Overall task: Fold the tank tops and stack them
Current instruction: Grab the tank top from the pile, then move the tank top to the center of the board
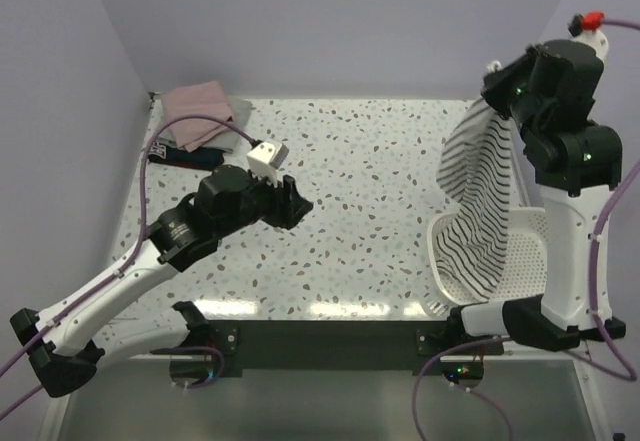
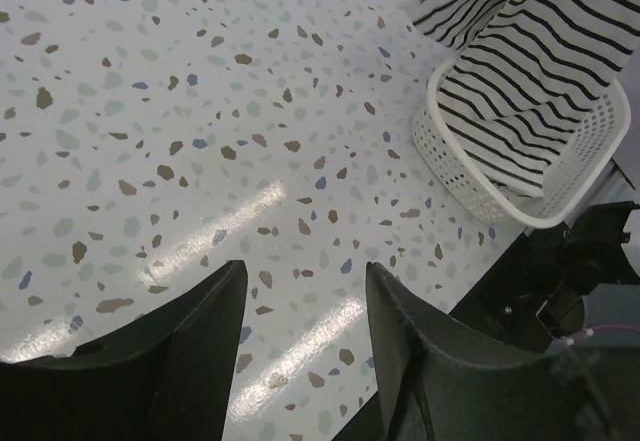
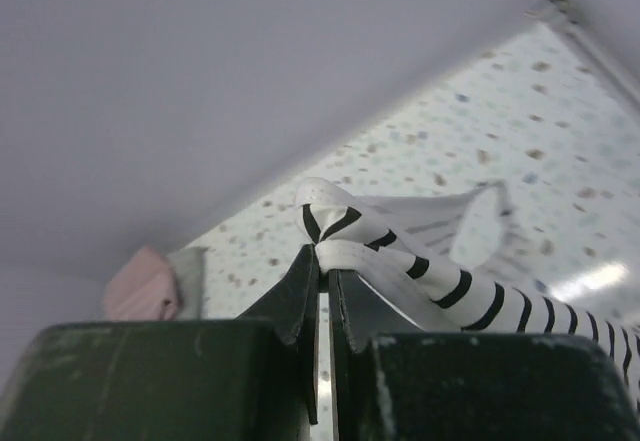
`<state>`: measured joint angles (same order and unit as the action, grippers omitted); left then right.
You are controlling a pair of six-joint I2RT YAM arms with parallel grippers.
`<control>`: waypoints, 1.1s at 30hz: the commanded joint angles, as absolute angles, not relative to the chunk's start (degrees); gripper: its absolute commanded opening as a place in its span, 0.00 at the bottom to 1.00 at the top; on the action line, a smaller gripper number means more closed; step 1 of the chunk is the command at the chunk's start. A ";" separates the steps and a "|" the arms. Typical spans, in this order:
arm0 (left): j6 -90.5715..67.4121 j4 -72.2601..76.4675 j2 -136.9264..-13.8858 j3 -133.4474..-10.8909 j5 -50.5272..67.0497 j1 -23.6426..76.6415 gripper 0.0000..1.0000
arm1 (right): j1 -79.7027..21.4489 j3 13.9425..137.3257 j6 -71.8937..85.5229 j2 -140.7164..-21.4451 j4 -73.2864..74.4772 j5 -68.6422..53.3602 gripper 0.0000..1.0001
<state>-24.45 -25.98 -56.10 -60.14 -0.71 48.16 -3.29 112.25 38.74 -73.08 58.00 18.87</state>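
Observation:
My right gripper [image 1: 492, 99] is raised high at the right and is shut on the striped tank top [image 1: 485, 196]. The top hangs from it down into the white basket [image 1: 535, 251]. In the right wrist view the fingertips pinch a strap of the striped top [image 3: 400, 251]. My left gripper [image 1: 298, 204] is open and empty over the table's left middle; its fingers [image 2: 200, 351] frame bare tabletop. The pink tank top [image 1: 200, 101] lies folded at the far left corner on a grey-green one [image 1: 240, 111], with a dark navy one [image 1: 195, 144] beside them.
The white slotted basket [image 2: 560, 176] stands at the table's right front edge. Purple cables run along both arms. Walls close in the table at the back and sides.

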 commanded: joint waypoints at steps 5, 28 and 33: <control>-24.87 -27.77 -53.00 -64.95 -5.45 41.32 0.58 | -28.89 140.86 30.51 -90.68 53.89 20.04 0.00; -38.58 -23.92 -51.67 -46.33 -12.58 37.44 0.68 | -51.50 77.25 35.78 -87.44 26.43 13.89 0.22; -40.96 -16.18 -57.12 -39.91 -5.10 36.83 0.73 | -51.59 78.31 34.01 -87.02 29.96 16.16 0.66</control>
